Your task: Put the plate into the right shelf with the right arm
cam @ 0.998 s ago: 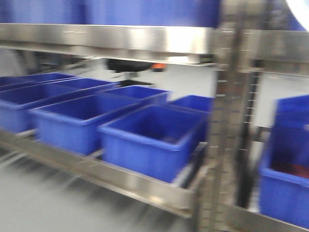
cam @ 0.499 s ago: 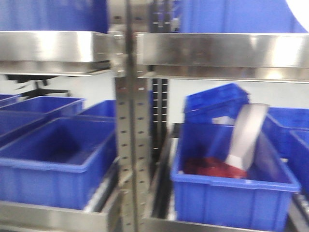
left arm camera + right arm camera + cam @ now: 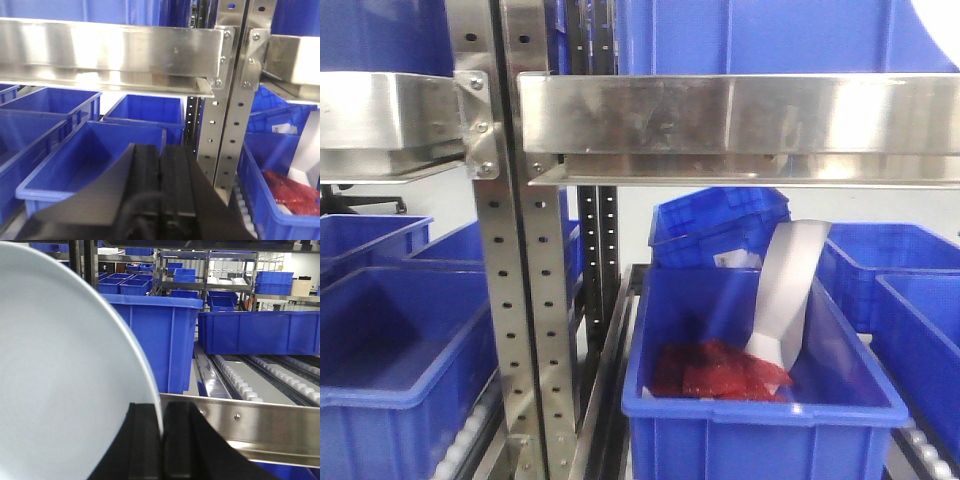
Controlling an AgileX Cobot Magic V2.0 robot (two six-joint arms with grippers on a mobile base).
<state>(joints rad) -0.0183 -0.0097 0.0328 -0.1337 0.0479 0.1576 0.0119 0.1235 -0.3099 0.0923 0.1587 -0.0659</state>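
The plate [image 3: 60, 380] is white and round and fills the left of the right wrist view, standing on edge. My right gripper [image 3: 161, 412] is shut on the plate's rim. Just beyond the fingers runs the broad steel front lip of the right shelf [image 3: 260, 425], with rollers behind it. In the front view that shelf's lip [image 3: 740, 110] crosses the upper right, and a white sliver of the plate [image 3: 942, 10] shows in the top right corner. My left gripper [image 3: 160, 152] is shut and empty, facing the left rack's blue bins.
Perforated steel posts [image 3: 510, 300] divide the left and right racks. Below the right shelf, a blue bin [image 3: 760, 420] holds red bags and a tilted white-grey scoop. Several blue bins [image 3: 150, 340] stand on the roller shelf. The left rack's lip [image 3: 110, 50] hangs above more bins.
The front view has swept to the right: the posts have slid left in the picture, the bin with red bags has come to the middle, and the blur has gone.
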